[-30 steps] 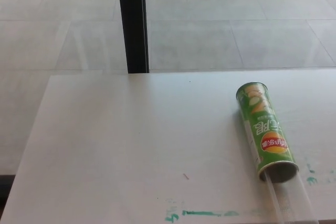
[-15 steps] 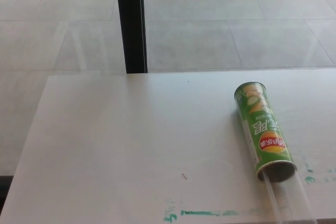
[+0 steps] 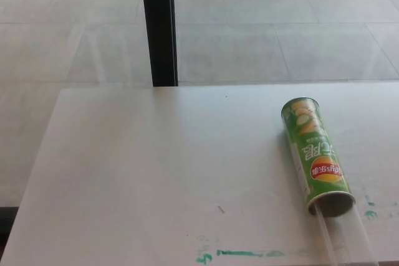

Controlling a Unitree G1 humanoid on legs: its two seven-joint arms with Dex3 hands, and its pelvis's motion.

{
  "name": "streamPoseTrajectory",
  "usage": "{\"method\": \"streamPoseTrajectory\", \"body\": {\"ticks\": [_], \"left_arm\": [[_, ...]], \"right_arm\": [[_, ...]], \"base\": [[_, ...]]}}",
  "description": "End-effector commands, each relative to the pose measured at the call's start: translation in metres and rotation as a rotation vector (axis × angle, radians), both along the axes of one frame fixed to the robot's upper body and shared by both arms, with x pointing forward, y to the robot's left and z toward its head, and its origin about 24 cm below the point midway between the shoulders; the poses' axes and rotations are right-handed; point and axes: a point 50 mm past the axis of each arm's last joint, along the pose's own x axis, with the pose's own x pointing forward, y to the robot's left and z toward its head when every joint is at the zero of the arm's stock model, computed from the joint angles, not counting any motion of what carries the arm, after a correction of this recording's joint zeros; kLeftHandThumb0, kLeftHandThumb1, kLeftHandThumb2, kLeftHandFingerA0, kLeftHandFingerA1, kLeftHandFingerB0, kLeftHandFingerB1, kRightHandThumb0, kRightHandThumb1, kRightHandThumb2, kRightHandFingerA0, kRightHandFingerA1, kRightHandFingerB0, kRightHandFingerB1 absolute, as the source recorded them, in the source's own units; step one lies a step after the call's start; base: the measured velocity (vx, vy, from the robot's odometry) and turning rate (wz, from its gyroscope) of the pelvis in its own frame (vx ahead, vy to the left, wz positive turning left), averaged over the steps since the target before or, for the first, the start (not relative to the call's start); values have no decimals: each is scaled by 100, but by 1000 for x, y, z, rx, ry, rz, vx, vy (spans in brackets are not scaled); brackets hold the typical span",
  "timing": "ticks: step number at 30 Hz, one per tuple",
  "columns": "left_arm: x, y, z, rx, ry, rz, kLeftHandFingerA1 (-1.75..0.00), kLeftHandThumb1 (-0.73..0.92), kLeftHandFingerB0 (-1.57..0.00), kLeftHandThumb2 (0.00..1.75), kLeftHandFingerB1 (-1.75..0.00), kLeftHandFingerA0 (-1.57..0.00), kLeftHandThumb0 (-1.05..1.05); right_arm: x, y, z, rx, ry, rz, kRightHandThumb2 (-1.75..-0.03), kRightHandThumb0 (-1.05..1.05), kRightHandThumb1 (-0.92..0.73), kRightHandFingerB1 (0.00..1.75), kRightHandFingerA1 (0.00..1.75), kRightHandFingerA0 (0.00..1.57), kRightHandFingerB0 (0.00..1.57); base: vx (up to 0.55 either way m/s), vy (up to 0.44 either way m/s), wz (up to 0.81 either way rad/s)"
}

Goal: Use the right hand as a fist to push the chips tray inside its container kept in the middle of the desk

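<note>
The green chips can (image 3: 315, 156) is lying on its side toward the right of the white bench (image 3: 156, 166), its closed end pointing away from the robot and its open mouth facing the near edge. A clear plastic chips tray (image 3: 343, 235) is sticking out of that mouth and running down toward the bottom of the picture, where its end is passing out of view. Most of the visible tray is sitting outside the can, so the push is looking not yet begun: the whole job of sliding the tray in is remaining.

Neither the right hand nor the left hand is showing in the head view, so their fingers cannot be described; no fist is appearing near the tray's end. For the task, the right hand will likely be needing to come in low from the near right and meet the tray end squarely, since the can may be rolling or sliding on the smooth top.

Green marker smears (image 3: 240, 253) are lying along the near edge, and a dark vertical post (image 3: 159, 26) is standing beyond the bench over a tiled floor.

Against the earlier frames, the can and tray are keeping the same pose; only the whole picture is shifting slightly, which reads as camera movement.
</note>
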Motion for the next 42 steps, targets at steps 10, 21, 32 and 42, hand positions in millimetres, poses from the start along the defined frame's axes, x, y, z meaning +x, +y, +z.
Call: {"method": "streamPoseTrajectory", "body": {"ticks": [10, 21, 32, 42], "left_arm": [[-10, 4, 4, 4, -3, 37, -123, 60, -39, 130, -97, -67, -86], [-14, 6, 5, 17, 0, 51, -131, 58, -49, 129, -106, -81, -87], [-15, 6, 7, 25, 11, 24, -127, 58, -47, 132, -103, -74, -87], [-11, 7, 7, 21, -16, 17, -118, 62, -39, 131, -95, -62, -85]], "right_arm": [[-18, 119, -7, -241, 246, 854, -68, -64, -92, 56, 111, 70, 47], [-46, 136, -23, -342, 485, 1048, -67, -59, -90, 58, 108, 77, 54], [-61, 145, -35, -676, 664, 1129, -66, -63, -86, 53, 98, 82, 57], [-69, 145, -43, -953, 683, 1152, -65, -60, -82, 57, 92, 76, 55]], "base": [[0, 0, 0], [0, 0, 0], [0, 0, 0], [0, 0, 0]]}}
